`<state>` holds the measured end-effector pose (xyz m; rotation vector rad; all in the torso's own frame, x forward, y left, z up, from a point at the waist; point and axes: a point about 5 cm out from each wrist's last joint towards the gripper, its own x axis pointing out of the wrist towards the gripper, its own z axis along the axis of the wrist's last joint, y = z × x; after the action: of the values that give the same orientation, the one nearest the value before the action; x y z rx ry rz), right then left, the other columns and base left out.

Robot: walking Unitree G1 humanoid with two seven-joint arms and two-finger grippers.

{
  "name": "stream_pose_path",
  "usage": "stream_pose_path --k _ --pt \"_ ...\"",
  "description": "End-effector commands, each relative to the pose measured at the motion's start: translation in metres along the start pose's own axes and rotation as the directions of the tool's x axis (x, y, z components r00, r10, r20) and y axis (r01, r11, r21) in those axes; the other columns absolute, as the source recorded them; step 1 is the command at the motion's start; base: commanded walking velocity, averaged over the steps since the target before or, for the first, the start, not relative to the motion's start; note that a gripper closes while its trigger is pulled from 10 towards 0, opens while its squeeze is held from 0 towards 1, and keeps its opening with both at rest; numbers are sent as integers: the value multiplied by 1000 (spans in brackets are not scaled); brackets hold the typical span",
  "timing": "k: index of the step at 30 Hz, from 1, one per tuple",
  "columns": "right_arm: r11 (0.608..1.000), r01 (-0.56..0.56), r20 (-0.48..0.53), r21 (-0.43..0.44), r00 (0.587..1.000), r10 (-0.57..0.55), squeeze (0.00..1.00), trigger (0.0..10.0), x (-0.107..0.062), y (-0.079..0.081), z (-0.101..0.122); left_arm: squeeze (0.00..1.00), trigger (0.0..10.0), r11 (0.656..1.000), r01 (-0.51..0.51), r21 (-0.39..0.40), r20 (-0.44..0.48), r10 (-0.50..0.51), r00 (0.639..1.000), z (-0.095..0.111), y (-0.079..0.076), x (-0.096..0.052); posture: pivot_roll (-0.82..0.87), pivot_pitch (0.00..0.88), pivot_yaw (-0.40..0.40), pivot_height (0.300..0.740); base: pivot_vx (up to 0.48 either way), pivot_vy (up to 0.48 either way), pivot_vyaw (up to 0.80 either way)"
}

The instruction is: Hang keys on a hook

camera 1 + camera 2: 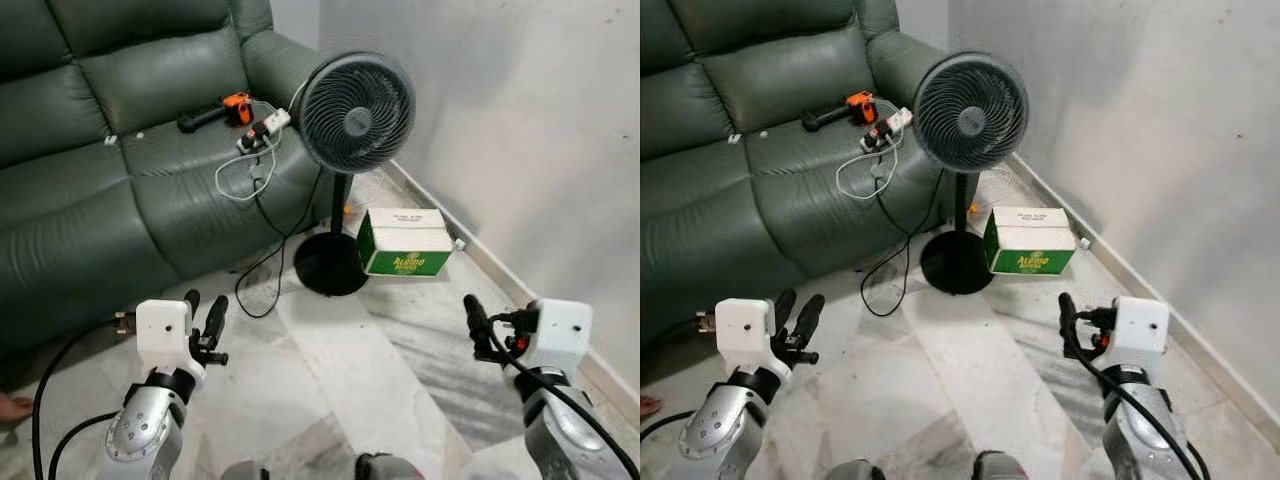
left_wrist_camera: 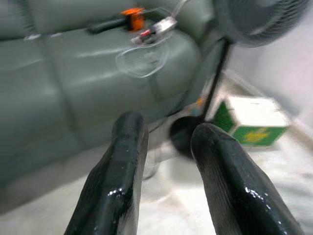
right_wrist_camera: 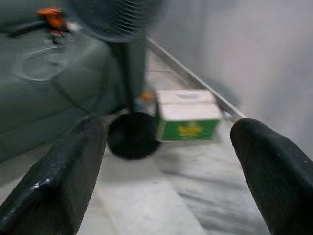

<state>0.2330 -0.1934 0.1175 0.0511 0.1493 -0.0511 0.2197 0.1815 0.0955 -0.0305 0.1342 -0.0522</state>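
- While our head camera looks down at a marble floor [image 1: 340, 390], we count one dark green leather sofa [image 1: 110, 150] at our left, one black standing fan [image 1: 355, 112] in front of the sofa's arm, and one green and white carton [image 1: 404, 242] just beside the fan's round base, close to the grey wall [image 1: 520, 110].
- On the sofa seat we count one black and orange tool [image 1: 220, 110], one white power strip [image 1: 264, 130] and one loose white cable [image 1: 240, 175] trailing from it; a black cord [image 1: 262, 262] runs down to the floor.
- We can make out no keys and no hook, so we cannot say where the task's thing is.
- Our left gripper [image 1: 204, 312] is held high over the floor before the sofa, its two black fingers a little apart and holding nothing.
- Our right gripper [image 1: 476, 318] is held high near the wall; from the head we see one finger clearly.
- At the lower left edge, part of a person's foot [image 1: 12, 406] rests on the floor.
- From the left wrist we see two fingers [image 2: 117, 181] with a narrow gap between them, the sofa, tool and carton [image 2: 252, 120] blurred beyond.
- From the right wrist we see two fingers [image 3: 54, 171] spread wide, nothing between them, with the fan base [image 3: 132, 137] and the carton [image 3: 188, 115] beyond.
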Motion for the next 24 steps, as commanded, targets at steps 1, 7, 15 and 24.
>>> stream_pose_path --k 1,7,15,24 --pt "998 17 11 -66 1000 -16 0 10000 1 -5 6 0 10000 1000 8 -8 -1 -8 1000 0 -4 1 -76 169 2 740 0 420 0" --pt "996 -8 59 -87 998 13 0 10000 9 0 18 0 10000 1000 1 5 15 -1 1000 3 -4 3 -73 168 5 740 0 70 0" --pt "997 4 -8 -77 1000 -4 0 10000 10 -6 14 0 10000 999 -21 -33 29 22 999 8 -5 9 -77 179 7 740 0 0 0" --pt "999 -18 0 -42 1000 18 0 10000 10 -1 14 0 10000 997 8 -79 19 -7 1000 9 -11 11 -81 191 10 740 0 0 -247"
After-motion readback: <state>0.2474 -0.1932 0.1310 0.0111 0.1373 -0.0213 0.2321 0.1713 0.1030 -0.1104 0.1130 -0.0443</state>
